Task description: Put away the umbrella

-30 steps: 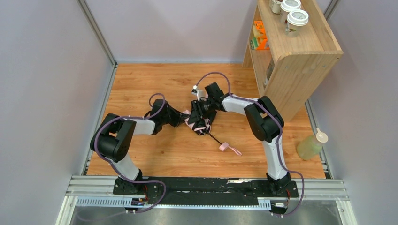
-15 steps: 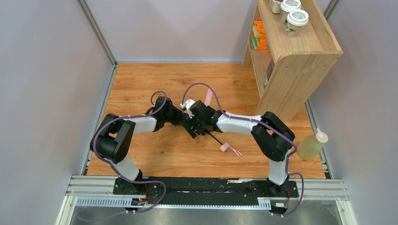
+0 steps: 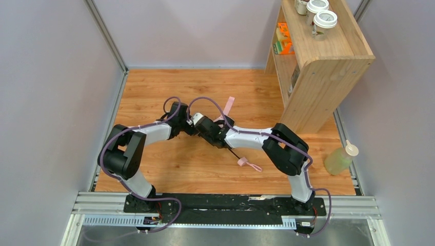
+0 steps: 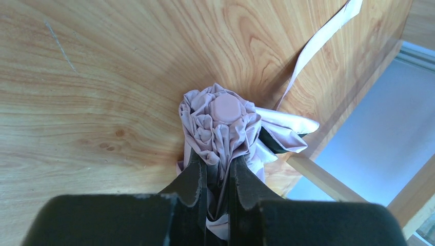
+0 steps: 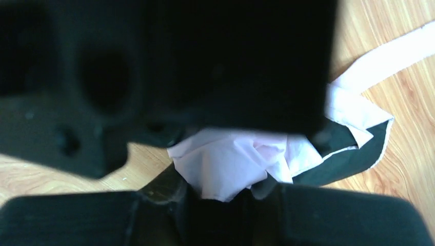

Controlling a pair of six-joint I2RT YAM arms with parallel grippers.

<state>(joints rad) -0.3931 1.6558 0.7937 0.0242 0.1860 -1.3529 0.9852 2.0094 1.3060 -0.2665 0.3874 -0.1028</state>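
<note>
The umbrella's pale pink canopy with black lining (image 4: 224,110) is bunched on the wooden floor between my two grippers. In the top view the arms mostly cover it. Its thin black shaft (image 3: 233,152) runs down-right to the small pink handle (image 3: 242,162) and wrist loop (image 3: 254,167). A pink closing strap (image 3: 228,106) trails off toward the back. My left gripper (image 4: 219,163) is shut on the gathered fabric just below the canopy's top cap. My right gripper (image 5: 225,192) is shut on a fold of pink fabric (image 5: 231,159), close against the left gripper (image 3: 188,126). The right gripper (image 3: 203,126) shows in the top view.
A wooden shelf unit (image 3: 328,66) stands at the back right, with lidded cups (image 3: 324,20) on top and orange items (image 3: 283,38) inside. A pale green bottle (image 3: 339,159) stands by the right wall. Grey walls close the floor on three sides.
My right gripper has turned and closed further, staying beside the left gripper. The canopy is now gathered and the strap lies out toward the back. The handle has shifted slightly left.
</note>
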